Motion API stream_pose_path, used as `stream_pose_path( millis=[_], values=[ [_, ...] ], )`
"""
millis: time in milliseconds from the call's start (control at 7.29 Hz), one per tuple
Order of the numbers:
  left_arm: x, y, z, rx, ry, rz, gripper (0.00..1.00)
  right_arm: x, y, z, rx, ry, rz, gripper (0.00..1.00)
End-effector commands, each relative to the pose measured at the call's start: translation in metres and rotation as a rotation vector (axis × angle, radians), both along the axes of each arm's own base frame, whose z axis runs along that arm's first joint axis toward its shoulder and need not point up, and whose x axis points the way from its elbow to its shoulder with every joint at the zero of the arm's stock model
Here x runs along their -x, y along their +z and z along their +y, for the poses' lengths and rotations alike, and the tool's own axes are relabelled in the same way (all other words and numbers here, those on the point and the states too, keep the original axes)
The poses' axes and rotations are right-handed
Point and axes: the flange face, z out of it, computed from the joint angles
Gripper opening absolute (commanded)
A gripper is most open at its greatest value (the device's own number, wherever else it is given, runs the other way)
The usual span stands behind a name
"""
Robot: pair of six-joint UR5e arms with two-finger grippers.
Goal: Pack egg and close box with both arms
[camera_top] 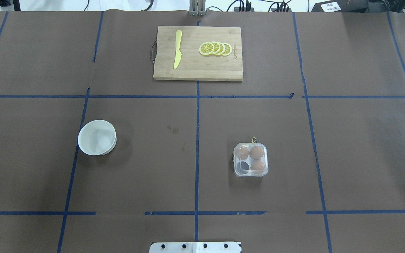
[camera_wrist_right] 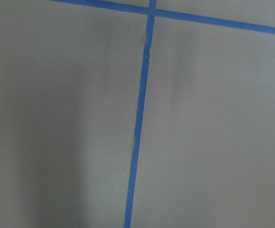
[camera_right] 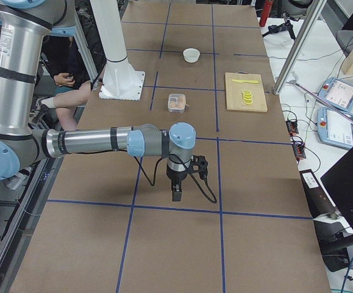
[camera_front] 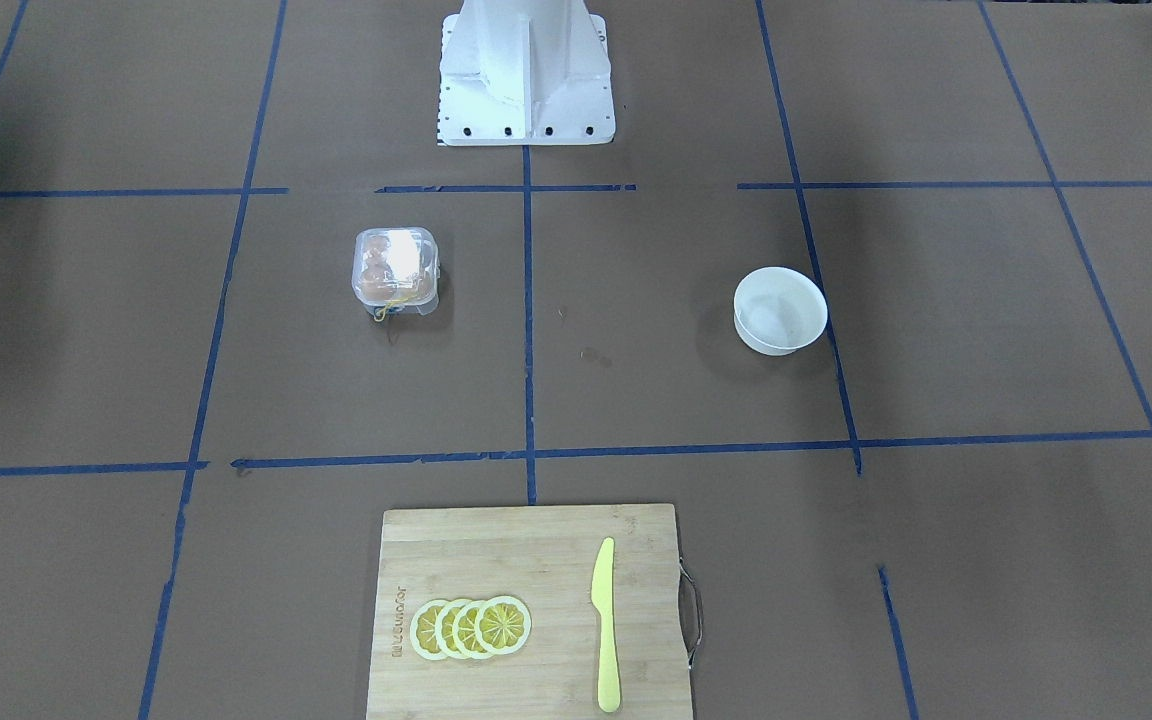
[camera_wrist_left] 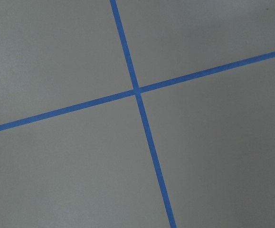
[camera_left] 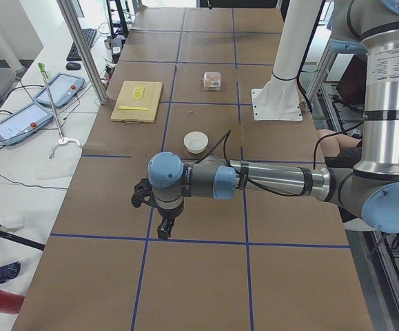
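Apparently the last step: three small orange-brown eggs (camera_top: 257,152) inside the clear plastic four-cell box (camera_top: 243,167), lid seemingly down. Black left gripper (camera_left: 165,229) and black right gripper (camera_right: 177,194) well away from it, finger spread impossible to tell. Next, perhaps only pressing the lid firmly shut.

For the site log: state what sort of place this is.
Probably a robotics lab workcell: a blue-tape grid marks the brown-paper table, teach pendants lie beside it, and a white pedestal is bolted on.

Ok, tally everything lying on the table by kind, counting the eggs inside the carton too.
eggs: 3
box: 1
bowl: 1
cutting board: 1
knife: 1
lemon slices: 4
Total: 11
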Motion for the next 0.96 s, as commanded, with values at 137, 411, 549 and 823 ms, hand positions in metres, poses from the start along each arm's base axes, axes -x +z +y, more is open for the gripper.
stream_pose_path(
  millis=[137, 411, 549, 823],
  values=[
    [-0.001, 0.014, -0.003, 0.029, 0.002, -0.002, 1.0, -0.002, 0.002, 0.001, 0.003, 0.004, 0.001, 1.0],
    [-0.001, 0.015, -0.002, 0.03, 0.001, -0.001, 1.0, -0.002, 0.004, 0.001, 0.009, 0.006, 0.001, 1.0],
    [0.0, 0.017, 0.0, 0.037, -0.003, 0.001, 1.0, -0.002, 0.011, 0.002, 0.024, 0.008, 0.003, 1.0],
    [0.0, 0.023, 0.005, 0.05, -0.004, -0.005, 1.0, -0.002, 0.012, 0.001, 0.027, 0.009, 0.002, 1.0]
  ],
)
